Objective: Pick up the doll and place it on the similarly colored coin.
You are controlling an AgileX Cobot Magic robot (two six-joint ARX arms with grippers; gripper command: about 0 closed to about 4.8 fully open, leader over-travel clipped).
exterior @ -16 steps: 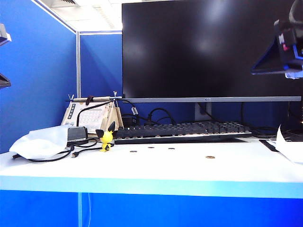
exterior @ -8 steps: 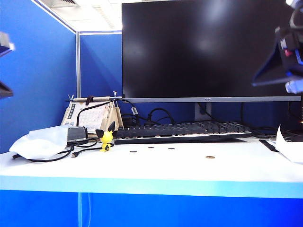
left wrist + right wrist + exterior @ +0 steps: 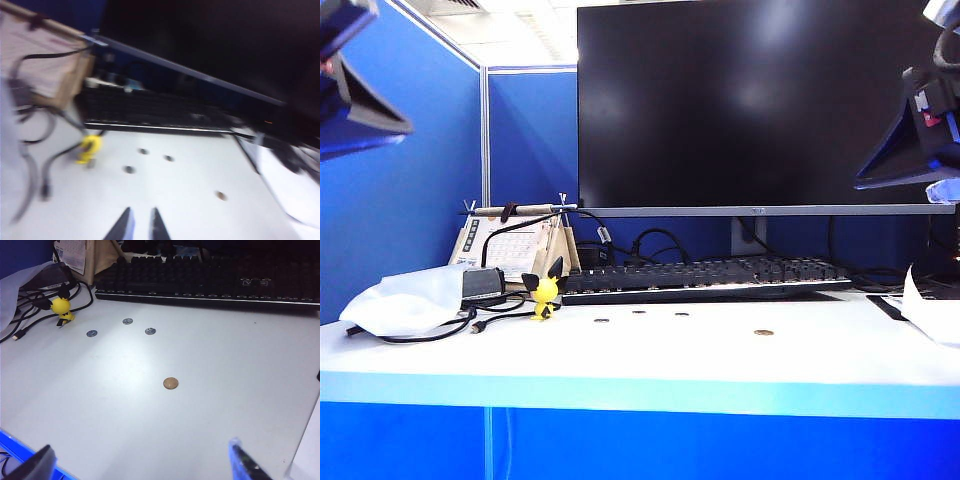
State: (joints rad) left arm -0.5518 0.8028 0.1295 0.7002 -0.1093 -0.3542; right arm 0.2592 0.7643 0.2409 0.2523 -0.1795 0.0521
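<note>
The yellow doll with black-tipped ears stands upright at the table's left, by the keyboard's left end; it also shows as the doll and, blurred, the doll. The golden coin lies flat, right of centre, also seen as the coin and the coin. My left gripper hangs high at the upper left, far from the doll, its fingers narrowly parted with nothing between them. My right gripper hangs high at the right, wide open and empty.
Three grey coins lie between doll and golden coin. Black cables and a white bag sit left of the doll. A monitor stands behind the keyboard, and white paper lies at the right edge.
My left gripper has swung further into the exterior view's upper left corner. The right gripper has tilted slightly. Doll and coins have not moved.
</note>
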